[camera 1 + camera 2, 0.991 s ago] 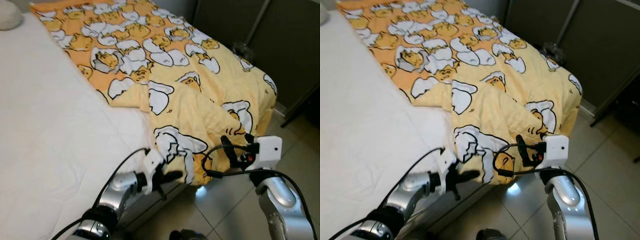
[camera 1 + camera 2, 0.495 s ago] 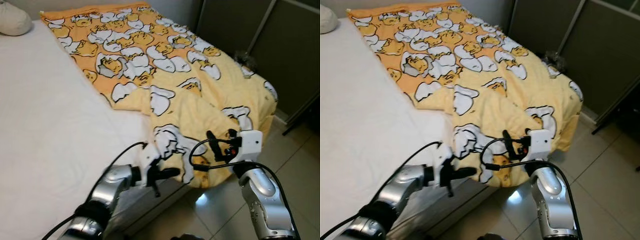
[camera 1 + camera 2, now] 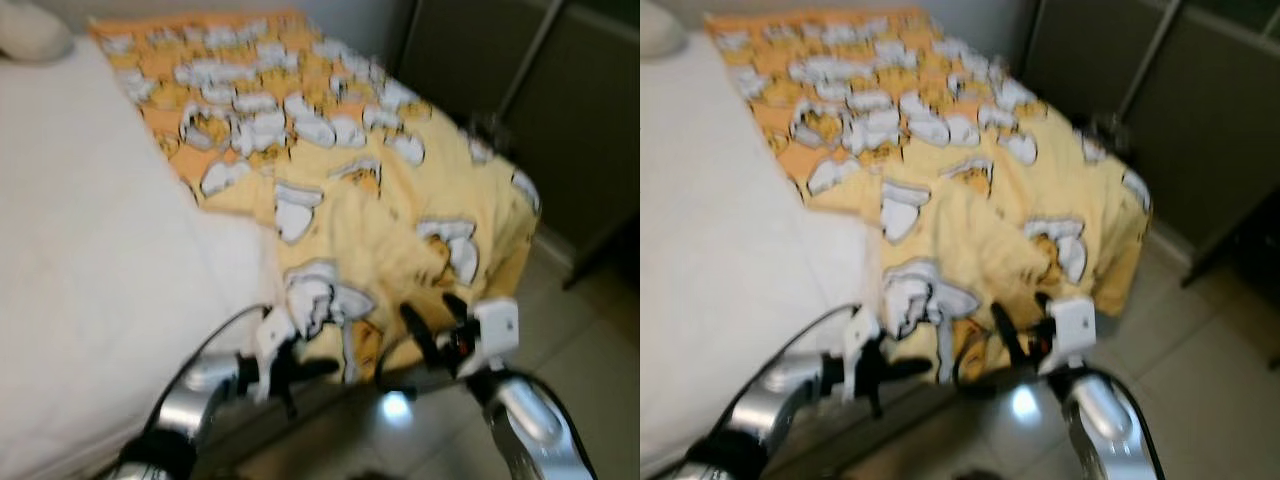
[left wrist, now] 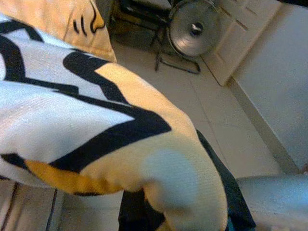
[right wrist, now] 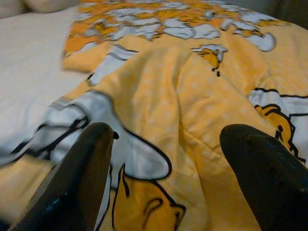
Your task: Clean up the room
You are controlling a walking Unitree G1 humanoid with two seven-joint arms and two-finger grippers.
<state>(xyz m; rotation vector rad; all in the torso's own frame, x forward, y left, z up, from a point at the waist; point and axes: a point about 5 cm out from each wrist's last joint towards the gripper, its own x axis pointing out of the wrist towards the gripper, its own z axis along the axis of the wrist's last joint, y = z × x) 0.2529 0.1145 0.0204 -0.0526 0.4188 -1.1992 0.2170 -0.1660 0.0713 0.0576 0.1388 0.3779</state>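
A yellow and orange blanket [image 3: 380,200] with a cartoon egg print lies crumpled over the far half of the bed, its near end hanging over the bed's edge toward the floor. My left gripper [image 3: 300,365] is at the bed's edge just below a hanging corner of the blanket. In the left wrist view that corner [image 4: 96,120] drapes right in front of the camera. My right gripper [image 3: 432,325] stands open at the hanging end, and in the right wrist view its fingers [image 5: 82,178] spread wide before the blanket [image 5: 202,82]. The head views are blurred.
A white sheet [image 3: 90,250] covers the bed's near half, with a pillow [image 3: 30,30] at the far left. Dark wardrobe doors [image 3: 560,100] stand behind the bed. Tiled floor [image 3: 590,330] lies to the right. A fan [image 4: 192,26] stands on the floor.
The whole picture has shifted and blurred, so the camera is moving. Both grippers stay at the blanket's hanging edge, the left one closer to the fabric than the right.
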